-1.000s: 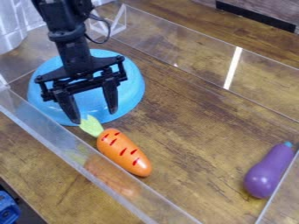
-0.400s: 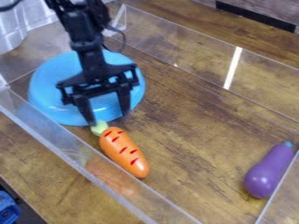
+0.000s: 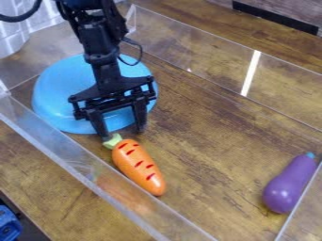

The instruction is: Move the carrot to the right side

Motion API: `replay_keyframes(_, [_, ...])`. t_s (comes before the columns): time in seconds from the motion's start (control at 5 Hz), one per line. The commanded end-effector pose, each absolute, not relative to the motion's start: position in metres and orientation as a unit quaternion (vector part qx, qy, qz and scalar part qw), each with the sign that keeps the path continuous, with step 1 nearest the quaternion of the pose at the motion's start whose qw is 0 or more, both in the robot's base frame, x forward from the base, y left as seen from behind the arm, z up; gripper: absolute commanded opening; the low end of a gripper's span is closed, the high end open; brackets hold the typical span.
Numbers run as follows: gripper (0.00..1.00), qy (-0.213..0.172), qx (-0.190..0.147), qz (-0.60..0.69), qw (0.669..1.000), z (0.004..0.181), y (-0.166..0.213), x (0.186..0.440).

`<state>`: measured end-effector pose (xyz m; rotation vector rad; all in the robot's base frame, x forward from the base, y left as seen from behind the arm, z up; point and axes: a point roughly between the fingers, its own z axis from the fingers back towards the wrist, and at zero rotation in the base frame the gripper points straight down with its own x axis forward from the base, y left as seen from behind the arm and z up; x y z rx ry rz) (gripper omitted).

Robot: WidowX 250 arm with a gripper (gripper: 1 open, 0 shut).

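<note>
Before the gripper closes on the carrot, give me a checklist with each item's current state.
1. Gripper open: ok, its fingers are spread wide.
2. Gripper lined up over the carrot: not ok, it sits above the leafy tip, not the orange body.
3. Fingers down at grasp height: cannot tell from this single view.
4. Right-side floor of the clear bin free for placing: ok, bare wood between the carrot and the purple eggplant.
5. Blue bowl clear of the fingers: cannot tell, it lies right behind them.
</note>
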<state>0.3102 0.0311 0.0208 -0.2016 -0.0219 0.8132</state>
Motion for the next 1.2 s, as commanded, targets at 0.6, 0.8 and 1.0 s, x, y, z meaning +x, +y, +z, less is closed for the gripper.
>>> replay_keyframes(0.6, [0.00, -0.042, -0.092, 0.436, 0.894, 0.031, 0.042, 0.314])
replay_keyframes(0.8, [0.00, -0.044, -0.090, 0.440, 0.892, 0.029, 0.040, 0.311])
replay_keyframes(1.0, [0.00, -0.048, -0.089, 0.443, 0.891, 0.027, 0.037, 0.310])
